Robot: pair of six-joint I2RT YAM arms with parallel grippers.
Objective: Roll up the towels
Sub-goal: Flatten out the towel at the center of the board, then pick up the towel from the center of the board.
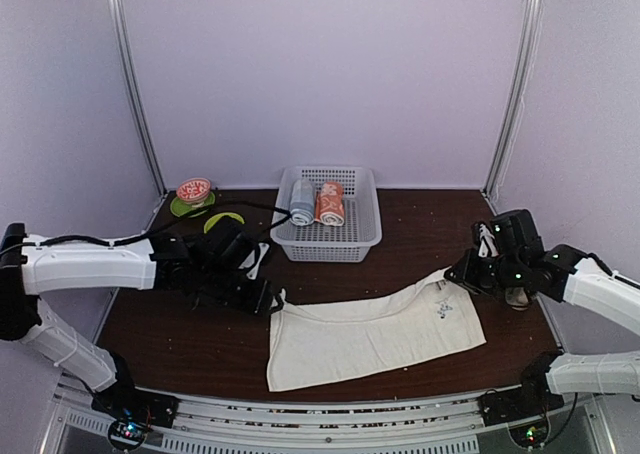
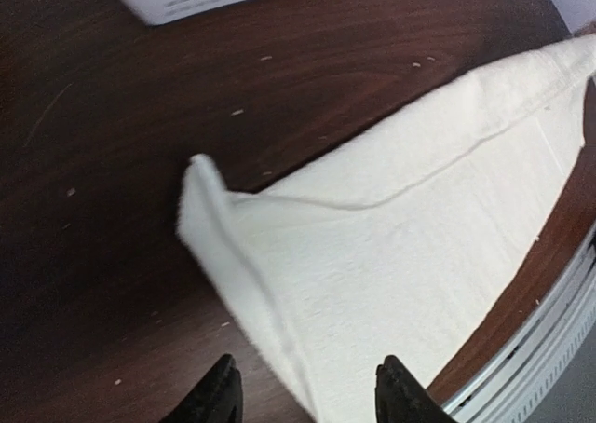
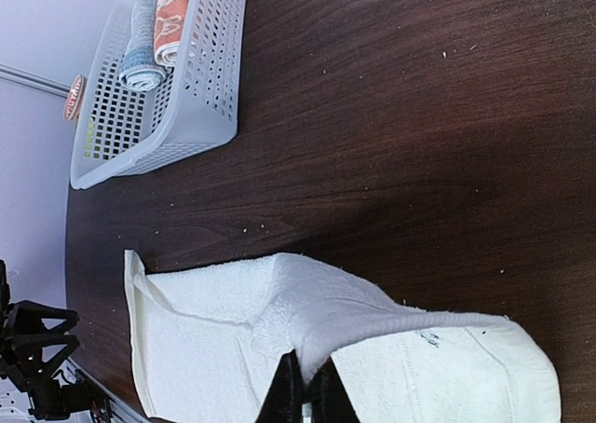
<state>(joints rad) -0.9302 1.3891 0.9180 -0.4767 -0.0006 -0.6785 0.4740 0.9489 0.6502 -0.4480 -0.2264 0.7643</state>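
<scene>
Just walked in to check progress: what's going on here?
The right arm, jaws shut, pinches the cream towel at its right corner, lifting that off the table. The left arm hovers with open jaws at the towel's left edge. The towel is unrolled; an orange roll and a grey-blue roll sit in the basket.

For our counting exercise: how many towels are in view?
3. A cream-white towel lies on the table; a grey-blue rolled towel and an orange rolled towel sit side by side in the white basket. Others may hide beneath.
</scene>
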